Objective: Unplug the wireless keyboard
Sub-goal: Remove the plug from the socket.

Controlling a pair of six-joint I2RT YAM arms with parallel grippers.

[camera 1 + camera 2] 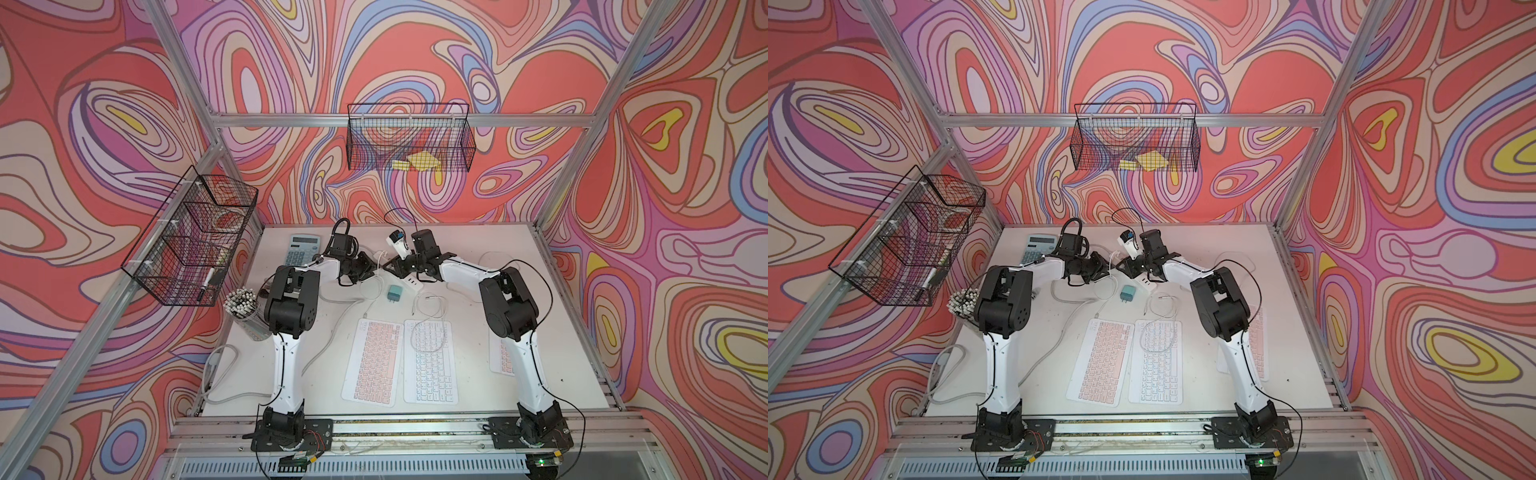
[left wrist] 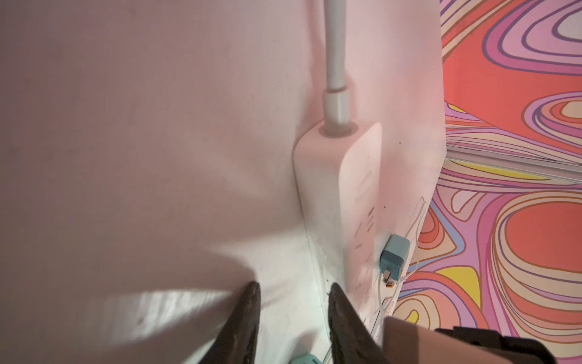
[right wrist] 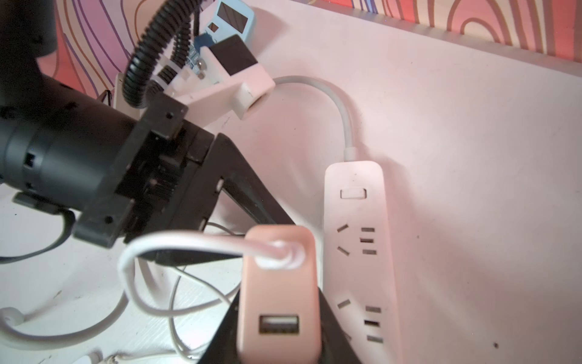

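Observation:
My right gripper (image 3: 278, 318) is shut on a pink USB charger (image 3: 278, 283), held beside the white power strip (image 3: 359, 252) and out of its sockets. A white cable (image 3: 176, 242) is plugged into the charger's upper port, and its lower port is empty. My left gripper (image 2: 294, 290) stands open over bare table, one finger (image 2: 340, 315) against the side of the power strip (image 2: 340, 189). In both top views the grippers (image 1: 370, 266) (image 1: 395, 266) meet over the strip (image 1: 409, 284). A pink keyboard (image 1: 374, 361) and a white keyboard (image 1: 430, 365) lie nearer the front.
A teal charger (image 1: 395, 295) lies loose next to the strip. A loose white cable (image 1: 428, 316) coils over the white keyboard's far end. Another keyboard (image 1: 500, 357) sits partly behind the right arm. A calculator (image 1: 302, 249) and a pencil cup (image 1: 245, 307) stand on the left.

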